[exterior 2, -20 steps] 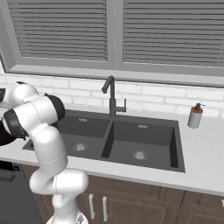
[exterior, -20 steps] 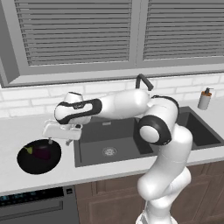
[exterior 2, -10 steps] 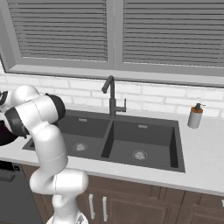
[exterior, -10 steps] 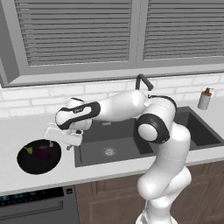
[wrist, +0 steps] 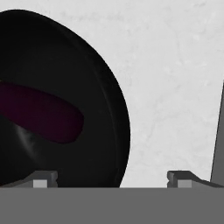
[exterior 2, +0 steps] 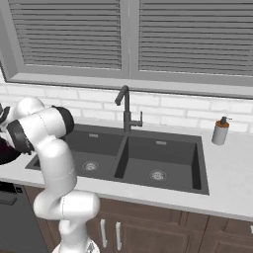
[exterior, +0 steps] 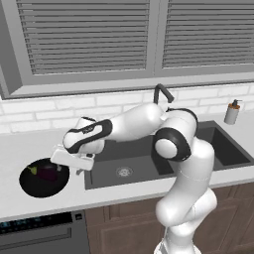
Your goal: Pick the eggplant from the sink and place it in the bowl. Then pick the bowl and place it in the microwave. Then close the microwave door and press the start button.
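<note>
the eggplant lies inside the bowl, so the first step of the task looks done. the bowl stands on the worktop, at about 9 o'clock from the sink in the left base view, just beside its left edge. the sink basins have nothing in them except the drains.

the tool hangs over the right rim of the bowl, at about 3 o'clock of the bowl in the left base view. in the hand view its two fingertips stand wide apart and nothing is between them. one tip is over the dark inside of the bowl and the other is over the pale worktop, so the rim falls between them. i judge that the robot prepares to take the bowl by its rim, but the tool does not grip it yet.

what is left: to lift the bowl, to carry it to the microwave, to put it in, to close the door and to press start. that is most of the task.

hard to make out: in the hand view the eggplant is a dark purple shape, cut off at 9 o'clock, and its stem is outside the picture. how high the tips are above the rim i cannot tell. in the right base view the arm covers the tool, and just a dark slice of the bowl shows at the left border.
</note>
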Motion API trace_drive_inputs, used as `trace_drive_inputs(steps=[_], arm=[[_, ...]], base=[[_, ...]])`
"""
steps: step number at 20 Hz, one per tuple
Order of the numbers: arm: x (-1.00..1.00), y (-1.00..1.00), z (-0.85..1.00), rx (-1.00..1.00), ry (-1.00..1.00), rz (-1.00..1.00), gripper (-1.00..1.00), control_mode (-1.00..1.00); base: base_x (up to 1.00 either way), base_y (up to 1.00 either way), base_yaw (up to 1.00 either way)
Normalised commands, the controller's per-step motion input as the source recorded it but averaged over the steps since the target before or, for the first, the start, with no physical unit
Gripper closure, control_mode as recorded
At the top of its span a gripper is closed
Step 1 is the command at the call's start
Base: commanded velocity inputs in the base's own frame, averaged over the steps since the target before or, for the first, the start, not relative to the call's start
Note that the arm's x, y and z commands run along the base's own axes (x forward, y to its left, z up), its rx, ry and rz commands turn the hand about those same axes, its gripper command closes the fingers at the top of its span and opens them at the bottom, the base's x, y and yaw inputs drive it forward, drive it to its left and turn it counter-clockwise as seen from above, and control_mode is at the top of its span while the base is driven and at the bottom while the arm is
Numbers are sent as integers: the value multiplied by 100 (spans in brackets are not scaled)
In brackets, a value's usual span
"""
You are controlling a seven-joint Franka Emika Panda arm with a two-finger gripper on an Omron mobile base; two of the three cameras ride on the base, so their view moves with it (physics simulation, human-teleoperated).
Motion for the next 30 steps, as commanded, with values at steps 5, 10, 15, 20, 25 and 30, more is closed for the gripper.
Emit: trace_drive_inputs(steps=[5, 10, 15, 20, 25, 30], arm=[[0, 1, -12, 0, 0, -1, -100, -100], [0, 11, -9, 0, 0, 0, -100, -100], [0, 18, -10, 0, 0, 0, -100, -100], [0, 14, -14, 0, 0, 0, 100, -100], [-4, 4, -4, 0, -2, 0, 100, -100], [-36, -12, 10, 3, -13, 0, 100, -100]], base=[[0, 0, 0], [0, 0, 0], [0, 0, 0], [0, 0, 0], [0, 0, 0], [0, 0, 0]])
